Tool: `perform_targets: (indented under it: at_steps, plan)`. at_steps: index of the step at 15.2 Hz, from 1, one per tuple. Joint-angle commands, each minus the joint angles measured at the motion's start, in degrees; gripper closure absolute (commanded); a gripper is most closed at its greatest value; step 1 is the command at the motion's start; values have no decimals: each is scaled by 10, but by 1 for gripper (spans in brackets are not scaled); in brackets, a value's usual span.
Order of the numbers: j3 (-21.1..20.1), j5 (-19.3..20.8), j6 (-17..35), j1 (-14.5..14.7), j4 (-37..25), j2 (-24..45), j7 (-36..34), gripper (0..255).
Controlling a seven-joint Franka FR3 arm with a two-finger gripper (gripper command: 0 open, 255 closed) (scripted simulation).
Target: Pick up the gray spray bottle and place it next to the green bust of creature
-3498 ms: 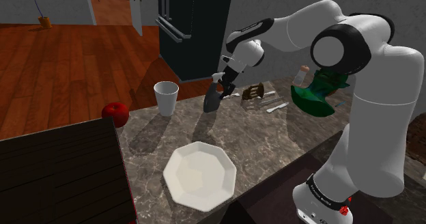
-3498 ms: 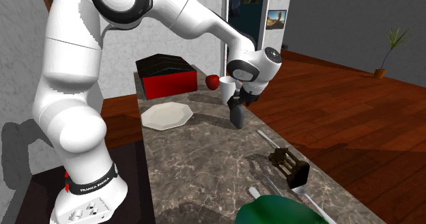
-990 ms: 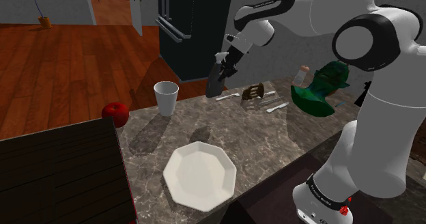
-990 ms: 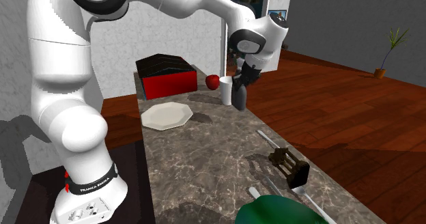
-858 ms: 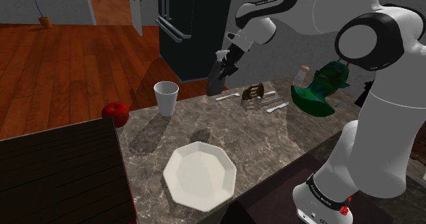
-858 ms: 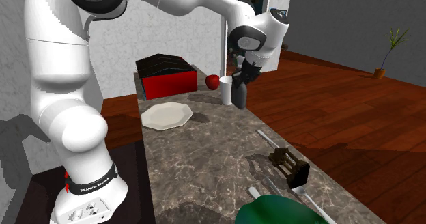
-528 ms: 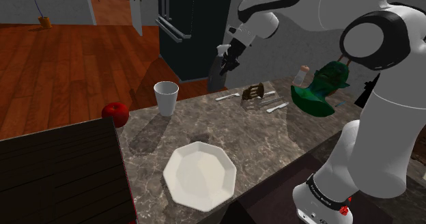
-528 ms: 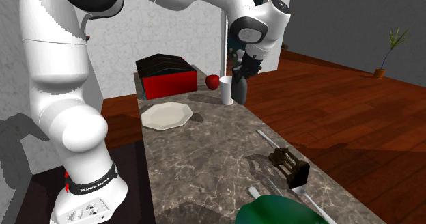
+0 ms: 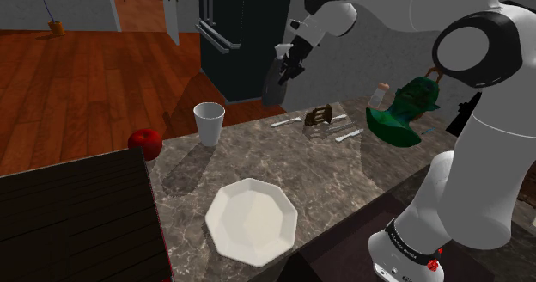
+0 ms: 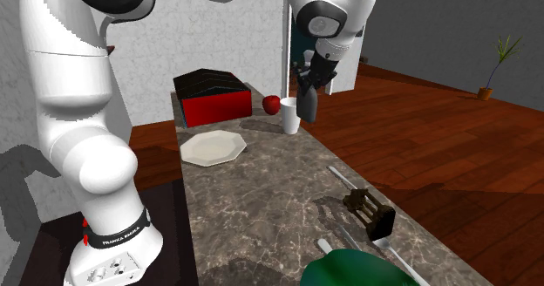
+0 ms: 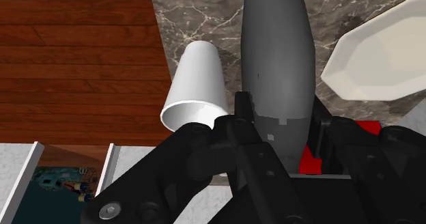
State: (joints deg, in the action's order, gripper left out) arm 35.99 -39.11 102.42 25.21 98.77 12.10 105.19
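Our gripper (image 9: 286, 65) has its fingers closed tight on the gray spray bottle (image 9: 273, 87), high over the edge of the worktop (image 9: 344, 168) by the white cup (image 9: 209, 123). Picking up looks done. We think carrying it to the green bust (image 9: 399, 113) is left.

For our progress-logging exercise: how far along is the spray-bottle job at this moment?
Done: the jaws clasp the gray spray bottle, which hangs clear of the marble counter. In hand: the carry. Left: setting it down beside the green bust, which stands well apart from the bottle.
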Motion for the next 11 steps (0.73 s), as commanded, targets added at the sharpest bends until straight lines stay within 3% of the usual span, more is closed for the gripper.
perform_targets:
  at_steps: [1,11]
  plan:
    - [1,5,-10,1,-8,-6,-9,255]
    - [5,16,-71,-5,-74,-12,-46,255]
